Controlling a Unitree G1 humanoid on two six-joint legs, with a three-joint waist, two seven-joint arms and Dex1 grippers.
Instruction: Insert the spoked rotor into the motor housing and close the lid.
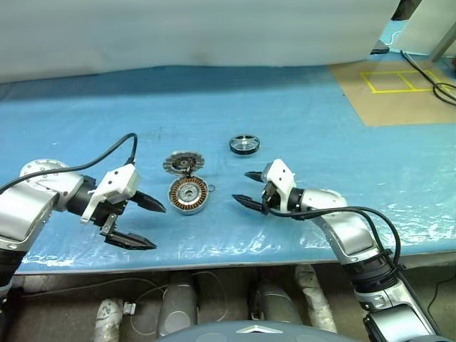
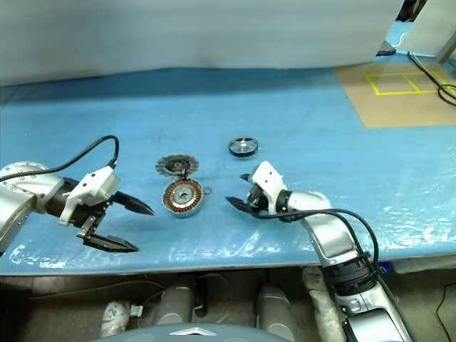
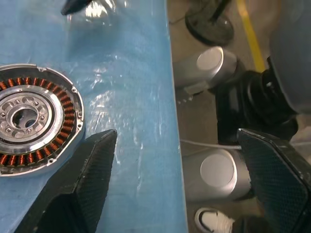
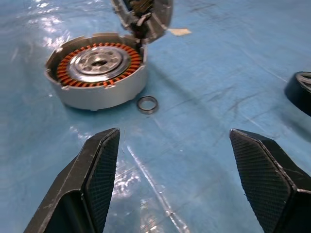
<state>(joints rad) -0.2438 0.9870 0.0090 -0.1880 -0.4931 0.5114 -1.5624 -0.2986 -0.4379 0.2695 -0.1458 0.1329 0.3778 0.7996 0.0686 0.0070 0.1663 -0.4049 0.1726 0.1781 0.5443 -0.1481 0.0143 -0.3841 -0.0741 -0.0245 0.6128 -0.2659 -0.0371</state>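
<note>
Left eye view: the blue-covered tabletop (image 1: 306, 107) lies open around the parts, its near edge close below both arms; the motor housing (image 1: 188, 194) sits open near that edge, copper windings ringing a pale centre, the ribbed lid (image 1: 183, 164) touching its far rim, a small metal ring (image 4: 146, 104) just beside it, the dark spoked rotor (image 1: 244, 144) apart, farther back. The left end effector (image 1: 146, 224) and right end effector (image 1: 246, 188) flank the housing, both released, empty, angled inward.
</note>
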